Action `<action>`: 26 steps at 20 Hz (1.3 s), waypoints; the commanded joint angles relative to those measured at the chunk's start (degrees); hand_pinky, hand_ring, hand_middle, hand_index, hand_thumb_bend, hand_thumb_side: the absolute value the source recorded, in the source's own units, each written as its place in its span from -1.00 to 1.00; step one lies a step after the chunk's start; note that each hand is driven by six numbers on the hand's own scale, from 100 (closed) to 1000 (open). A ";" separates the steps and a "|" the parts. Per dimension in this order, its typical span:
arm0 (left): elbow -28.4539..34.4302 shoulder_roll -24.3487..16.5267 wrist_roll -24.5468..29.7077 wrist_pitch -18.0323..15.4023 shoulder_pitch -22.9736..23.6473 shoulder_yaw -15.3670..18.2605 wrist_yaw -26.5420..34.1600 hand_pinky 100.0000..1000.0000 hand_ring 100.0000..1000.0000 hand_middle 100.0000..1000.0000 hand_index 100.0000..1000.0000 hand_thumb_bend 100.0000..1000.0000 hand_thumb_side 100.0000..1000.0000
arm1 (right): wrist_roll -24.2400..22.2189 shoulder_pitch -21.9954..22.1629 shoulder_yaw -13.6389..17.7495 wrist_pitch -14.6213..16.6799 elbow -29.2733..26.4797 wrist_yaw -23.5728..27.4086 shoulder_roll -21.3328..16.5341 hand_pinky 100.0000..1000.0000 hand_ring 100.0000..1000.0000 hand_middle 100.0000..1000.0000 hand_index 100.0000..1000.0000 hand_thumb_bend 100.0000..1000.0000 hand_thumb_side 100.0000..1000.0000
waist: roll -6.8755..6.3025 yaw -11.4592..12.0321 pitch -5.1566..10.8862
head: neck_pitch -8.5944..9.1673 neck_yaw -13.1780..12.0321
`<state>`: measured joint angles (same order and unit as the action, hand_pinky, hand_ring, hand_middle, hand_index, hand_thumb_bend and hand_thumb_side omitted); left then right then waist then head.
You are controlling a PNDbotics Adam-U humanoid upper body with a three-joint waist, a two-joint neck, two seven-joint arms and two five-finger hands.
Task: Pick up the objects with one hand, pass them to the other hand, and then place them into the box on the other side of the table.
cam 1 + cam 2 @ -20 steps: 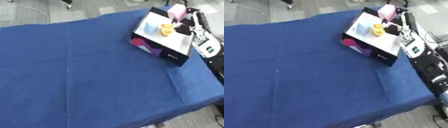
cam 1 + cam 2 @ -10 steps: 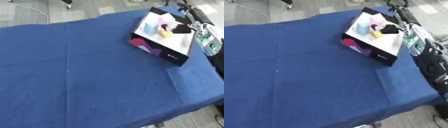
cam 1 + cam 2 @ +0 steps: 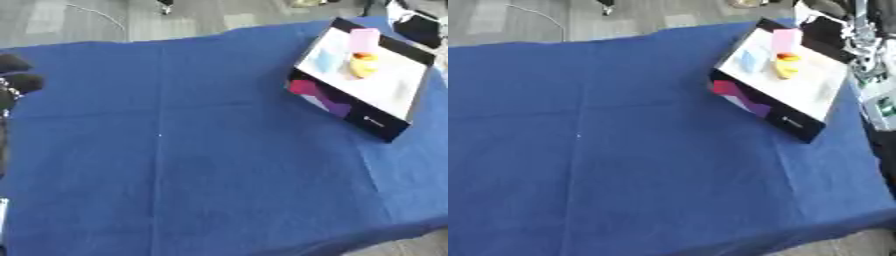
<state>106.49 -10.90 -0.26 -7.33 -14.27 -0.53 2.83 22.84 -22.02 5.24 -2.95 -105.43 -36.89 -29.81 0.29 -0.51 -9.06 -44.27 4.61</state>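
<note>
1. Left eye view: box (image 3: 385,87) at 2 o'clock on blue cloth (image 3: 192,165); pink block (image 3: 364,39), yellow obj (image 3: 362,64), pale blue obj (image 3: 326,60) inside.
2. Left hand (image 3: 16,75) at 9 o'clock edge; fingers can't tell.
3. Right hand (image 3: 866,35) past box, 2 o'clock; can't tell.

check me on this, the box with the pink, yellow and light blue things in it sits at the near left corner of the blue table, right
Not quite: the box sits at the far right corner of the blue table, as the left eye view shows. The pink, yellow and light blue things do lie inside it.

A wrinkly blue cloth (image 3: 201,165) covers the whole table, with grey wood-look floor (image 3: 87,20) and a thin cable (image 3: 94,12) behind.
</note>
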 commanded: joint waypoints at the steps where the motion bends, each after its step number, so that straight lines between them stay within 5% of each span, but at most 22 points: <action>1: 1.67 -0.04 -3.08 -0.68 -0.20 0.01 -1.99 0.44 0.22 0.25 0.46 0.19 0.26 | 4.06 1.35 -0.83 1.84 -8.20 2.09 5.47 0.22 0.88 0.51 0.94 -0.98 -0.26 | -0.01 -0.45 1.73 | 0.15 -3.54; 9: 1.56 1.08 -7.04 -1.72 0.35 -1.26 -5.24 0.44 0.23 0.25 0.47 0.11 0.28 | 10.48 7.43 -6.05 9.32 -9.15 4.91 18.00 0.14 0.89 0.45 0.93 -1.00 -0.21 | 0.40 -1.47 1.59 | 0.15 -6.95; 26: 1.24 1.84 -8.62 -2.75 1.00 -2.25 -5.67 0.44 0.22 0.24 0.46 0.06 0.29 | 11.36 10.99 -7.62 9.14 -7.52 5.06 20.07 0.06 0.90 0.42 0.96 -1.00 -0.15 | 0.20 -1.92 1.06 | 0.15 -6.62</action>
<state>106.90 -8.92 -8.61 -9.92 -13.01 -2.68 -2.63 33.97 -10.72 -2.26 6.17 -112.60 -32.20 -9.59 0.31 -2.42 -8.97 -44.27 -2.26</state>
